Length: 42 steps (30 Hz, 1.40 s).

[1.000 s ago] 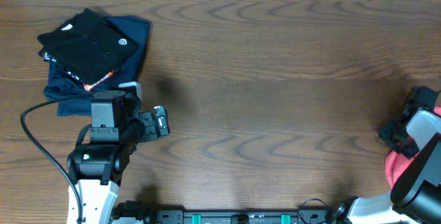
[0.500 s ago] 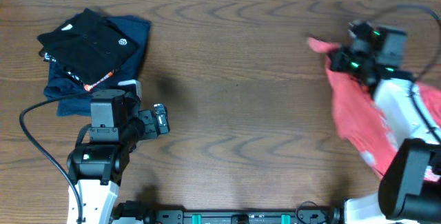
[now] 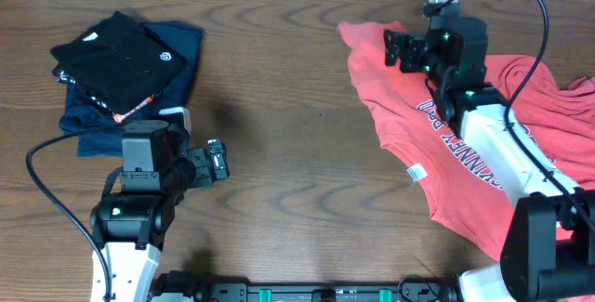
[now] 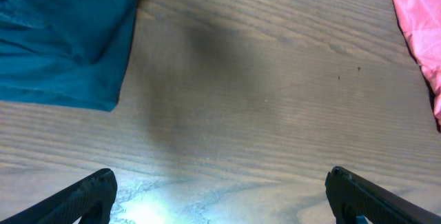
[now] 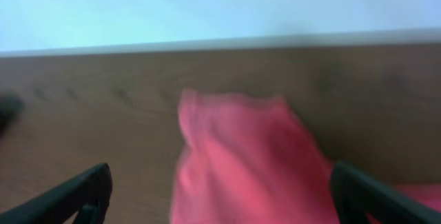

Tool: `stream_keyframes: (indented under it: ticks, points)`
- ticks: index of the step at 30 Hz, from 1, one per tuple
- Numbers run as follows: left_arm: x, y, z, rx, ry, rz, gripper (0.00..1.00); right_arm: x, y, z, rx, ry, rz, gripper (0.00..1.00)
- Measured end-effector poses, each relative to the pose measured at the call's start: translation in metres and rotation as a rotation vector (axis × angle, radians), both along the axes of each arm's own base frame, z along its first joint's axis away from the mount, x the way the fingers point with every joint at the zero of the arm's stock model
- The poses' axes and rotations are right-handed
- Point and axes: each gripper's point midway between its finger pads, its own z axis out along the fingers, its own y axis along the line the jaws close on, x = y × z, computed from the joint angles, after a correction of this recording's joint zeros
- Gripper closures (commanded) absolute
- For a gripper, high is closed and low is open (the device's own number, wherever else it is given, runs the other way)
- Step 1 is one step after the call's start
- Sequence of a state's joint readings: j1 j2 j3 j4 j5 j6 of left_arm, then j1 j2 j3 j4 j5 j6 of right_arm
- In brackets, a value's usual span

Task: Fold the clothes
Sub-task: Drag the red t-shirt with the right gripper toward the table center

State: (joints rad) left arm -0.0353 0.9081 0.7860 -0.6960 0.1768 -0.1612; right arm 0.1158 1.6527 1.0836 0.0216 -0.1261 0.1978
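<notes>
Overhead shows you the coral-red short-sleeved cotton T-shirt [image 3: 395, 107] lying rumpled at three o'clock. Its long axis runs from eleven to five o'clock, and you cannot tell where the collar points. Its far corner nears the twelve o'clock edge of the brown wooden table [image 3: 307, 107], and bare wood stretches toward nine o'clock. The right gripper [image 3: 395, 49] gapes over that corner, and the left gripper [image 4: 227, 203] stands apart, empty.

The left arm [image 3: 125, 232] and right arm [image 3: 497, 139] share white shells, black joints, small green lights and looping black cables [image 3: 31, 163].
</notes>
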Motion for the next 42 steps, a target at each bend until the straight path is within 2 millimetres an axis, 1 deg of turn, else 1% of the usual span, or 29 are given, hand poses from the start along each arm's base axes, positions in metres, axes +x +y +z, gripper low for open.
stream_keyframes:
  ticks: [2, 3, 4, 5, 7, 8, 10, 13, 17, 21, 23, 24, 26, 29, 33, 37, 39, 42]
  points:
    - [0.0, 0.0, 0.0, 0.0, 0.0, 0.0, 0.02, -0.016, -0.017, -0.018, -0.014, 0.108, -0.036, 0.01]
    - [0.0, 0.0, 0.0, 0.0, -0.002, 0.0, 0.02, -0.028, -0.027, -0.026, -0.019, 0.173, -0.058, 0.01]
    - [0.001, 0.0, 0.001, 0.0, -0.005, 0.0, 0.02, -0.042, -0.04, -0.033, -0.023, 0.239, -0.087, 0.01]
    - [0.001, 0.0, 0.001, 0.0, -0.005, 0.0, 0.02, -0.054, -0.049, -0.039, -0.03, 0.295, -0.106, 0.01]
    - [0.001, 0.0, 0.001, -0.001, -0.006, 0.0, 0.02, -0.084, -0.07, -0.049, -0.038, 0.419, -0.155, 0.05]
    - [0.001, 0.0, 0.001, 0.0, -0.005, 0.0, 0.02, -0.099, -0.076, -0.054, -0.045, 0.48, -0.165, 0.07]
    - [0.001, 0.0, 0.001, -0.001, -0.006, 0.0, 0.02, -0.128, -0.079, -0.068, -0.055, 0.606, -0.167, 0.08]
    - [0.001, 0.0, 0.001, 0.0, -0.006, 0.0, 0.02, -0.158, -0.074, -0.089, -0.065, 0.723, -0.147, 0.05]
    - [0.0, 0.0, 0.001, 0.0, -0.003, 0.0, 0.02, -0.178, -0.072, -0.118, -0.072, 0.775, -0.138, 0.04]
    - [0.0, 0.0, 0.0, 0.0, 0.002, 0.0, 0.02, -0.186, -0.071, -0.145, -0.071, 0.76, -0.137, 0.08]
    - [-0.001, 0.0, 0.0, 0.0, 0.003, 0.0, 0.02, -0.188, -0.07, -0.154, -0.065, 0.747, -0.133, 0.15]
    - [-0.001, 0.0, 0.0, 0.0, 0.003, 0.0, 0.02, -0.19, -0.069, -0.158, -0.061, 0.74, -0.126, 0.2]
    - [-0.001, 0.0, 0.0, 0.0, 0.003, 0.0, 0.02, -0.192, -0.065, -0.165, -0.043, 0.727, -0.111, 0.41]
    - [-0.001, 0.0, 0.0, 0.0, 0.003, 0.0, 0.02, -0.186, -0.059, -0.166, -0.018, 0.688, -0.09, 0.55]
    - [-0.001, 0.0, 0.0, -0.001, 0.003, 0.0, 0.02, -0.183, -0.041, -0.167, 0.005, 0.656, -0.029, 0.68]
    - [-0.001, 0.0, 0.0, 0.0, 0.003, 0.001, 0.02, -0.176, -0.023, -0.168, 0.008, 0.624, 0.027, 0.73]
    - [-0.001, 0.0, 0.0, 0.0, 0.003, 0.001, 0.02, -0.168, -0.014, -0.169, 0.015, 0.594, 0.049, 0.75]
    - [-0.001, 0.0, 0.0, 0.0, 0.003, 0.001, 0.02, -0.152, -0.001, -0.168, 0.042, 0.538, 0.08, 0.74]
